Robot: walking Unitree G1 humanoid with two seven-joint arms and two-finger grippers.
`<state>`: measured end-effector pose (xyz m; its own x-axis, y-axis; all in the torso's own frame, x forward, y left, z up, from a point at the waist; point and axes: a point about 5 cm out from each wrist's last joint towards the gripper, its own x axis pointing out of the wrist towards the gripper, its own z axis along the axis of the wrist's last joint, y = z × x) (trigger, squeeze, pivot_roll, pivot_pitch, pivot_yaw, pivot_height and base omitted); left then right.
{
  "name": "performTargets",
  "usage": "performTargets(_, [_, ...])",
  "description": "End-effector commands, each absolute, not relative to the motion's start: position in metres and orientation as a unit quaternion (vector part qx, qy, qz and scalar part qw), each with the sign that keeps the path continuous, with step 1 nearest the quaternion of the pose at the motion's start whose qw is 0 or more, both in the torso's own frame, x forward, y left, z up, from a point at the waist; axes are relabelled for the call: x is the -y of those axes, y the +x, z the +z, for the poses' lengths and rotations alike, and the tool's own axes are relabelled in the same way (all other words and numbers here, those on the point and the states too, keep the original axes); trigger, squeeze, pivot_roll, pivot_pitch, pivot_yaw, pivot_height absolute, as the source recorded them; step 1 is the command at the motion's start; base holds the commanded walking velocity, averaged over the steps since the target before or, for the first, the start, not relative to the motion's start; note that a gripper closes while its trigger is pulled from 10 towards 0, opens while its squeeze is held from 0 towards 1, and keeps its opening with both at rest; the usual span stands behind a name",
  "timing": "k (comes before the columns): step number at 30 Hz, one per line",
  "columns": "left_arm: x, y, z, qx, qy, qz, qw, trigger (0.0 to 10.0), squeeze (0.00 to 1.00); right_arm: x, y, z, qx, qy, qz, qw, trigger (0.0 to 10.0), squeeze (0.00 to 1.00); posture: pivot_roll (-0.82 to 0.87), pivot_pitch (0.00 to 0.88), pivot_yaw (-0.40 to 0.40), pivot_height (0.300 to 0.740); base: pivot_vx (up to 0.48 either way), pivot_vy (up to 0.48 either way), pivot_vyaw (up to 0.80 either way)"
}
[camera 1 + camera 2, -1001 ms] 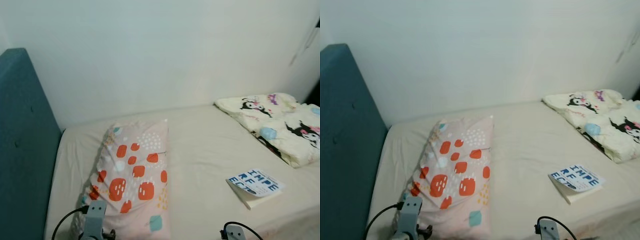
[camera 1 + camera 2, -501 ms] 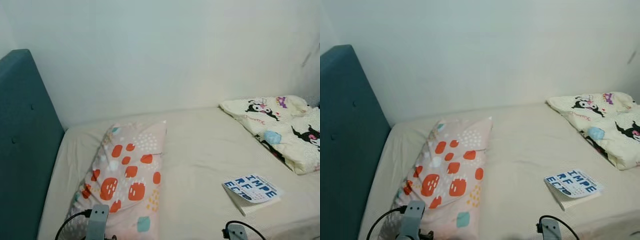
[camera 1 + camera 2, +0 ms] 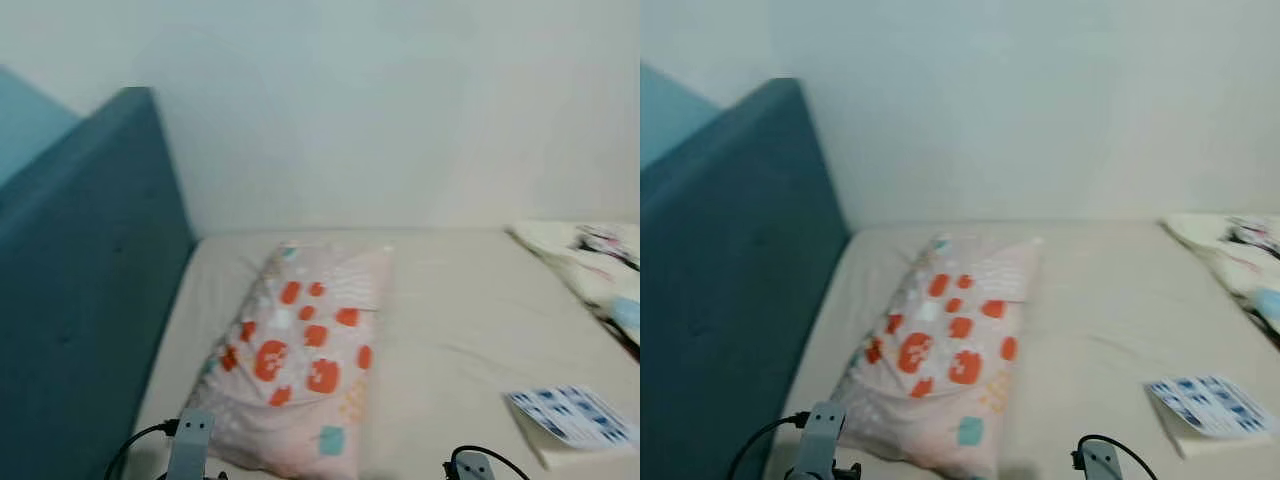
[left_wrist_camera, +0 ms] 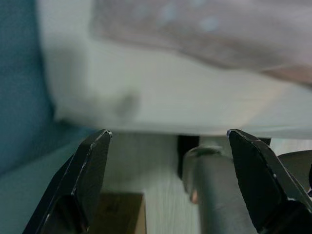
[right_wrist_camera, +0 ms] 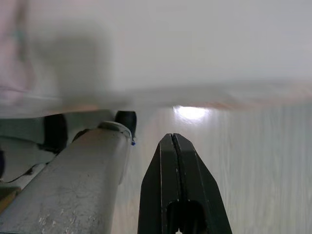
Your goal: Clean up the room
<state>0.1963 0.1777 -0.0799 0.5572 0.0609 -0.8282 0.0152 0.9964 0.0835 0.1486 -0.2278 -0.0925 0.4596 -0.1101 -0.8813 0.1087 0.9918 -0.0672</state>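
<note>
The pillow lay near the bed's headboard edge; soft, light, best pinched at a corner. Left gripper gaped empty, right gripper was closed.

The robot's left arm shows as a pale silver-grey block with small dark screw holes near its top edge, and a black cable loops out from its side. The right arm shows a rounded grey end with a thin black cable arching over it. The left gripper has two long, glossy black fingers with bevelled, wedge-shaped tips. The right gripper is black too, tapering to a point. Beside it runs a silver, scuffed cylindrical limb.
</note>
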Motion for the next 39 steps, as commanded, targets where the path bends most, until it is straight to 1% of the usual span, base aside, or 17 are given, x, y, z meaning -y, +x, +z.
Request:
performTargets(1, [-0.1803, 0.1925, -0.0817, -0.479, 0.046, 0.014, 0.877, 10.0, 0.00, 0.2262, 0.1484, -0.0929, -0.516, -0.003, -0.060, 0.854, 10.0, 0.00, 0.04, 0.012, -0.032, 0.722, 0.000, 0.000, 0.80])
performTargets(7, [-0.1802, 0.1910, -0.0825, -0.483, 0.050, 0.013, 0.874, 10.0, 0.00, 0.2247, 0.1478, -0.0937, -0.519, 0.003, -0.069, 0.852, 10.0, 0.00, 0.04, 0.014, -0.032, 0.722, 0.000, 0.000, 0.10])
performTargets(11, [-0.1802, 0.1907, -0.0827, -0.484, 0.051, 0.012, 0.874, 10.0, 0.00, 0.2245, 0.1480, -0.0937, -0.519, 0.004, -0.070, 0.852, 10.0, 0.00, 0.04, 0.014, -0.032, 0.722, -0.268, 0.000, 0.00])
performTargets(14, [-0.1798, 0.1909, -0.0826, -0.483, 0.051, 0.009, 0.874, 10.0, 0.00, 0.2248, 0.1481, -0.0936, -0.519, 0.005, -0.070, 0.852, 10.0, 0.00, 0.04, 0.014, -0.033, 0.722, 0.000, 0.000, 0.00])
performTargets(19, [-0.1759, 0.1921, -0.0822, -0.478, 0.037, -0.009, 0.878, 10.0, 0.00, 0.2285, 0.1492, -0.0922, -0.517, -0.006, -0.061, 0.854, 10.0, 0.00, 0.04, 0.013, -0.032, 0.722, 0.000, 0.000, 0.00])
performTargets(35, [-0.1750, 0.1905, -0.0831, -0.481, 0.028, -0.011, 0.876, 10.0, 0.00, 0.2269, 0.1480, -0.0930, -0.518, -0.002, -0.064, 0.853, 10.0, 0.00, 0.03, 0.012, -0.031, 0.722, 0.000, 0.000, 0.76])
performTargets(39, [-0.1741, 0.1905, -0.0831, -0.481, 0.024, -0.016, 0.876, 10.0, 0.00, 0.2274, 0.1452, -0.0944, -0.529, -0.008, -0.078, 0.845, 10.0, 0.00, 0.03, 0.012, -0.030, 0.722, 0.000, 0.000, 0.00])
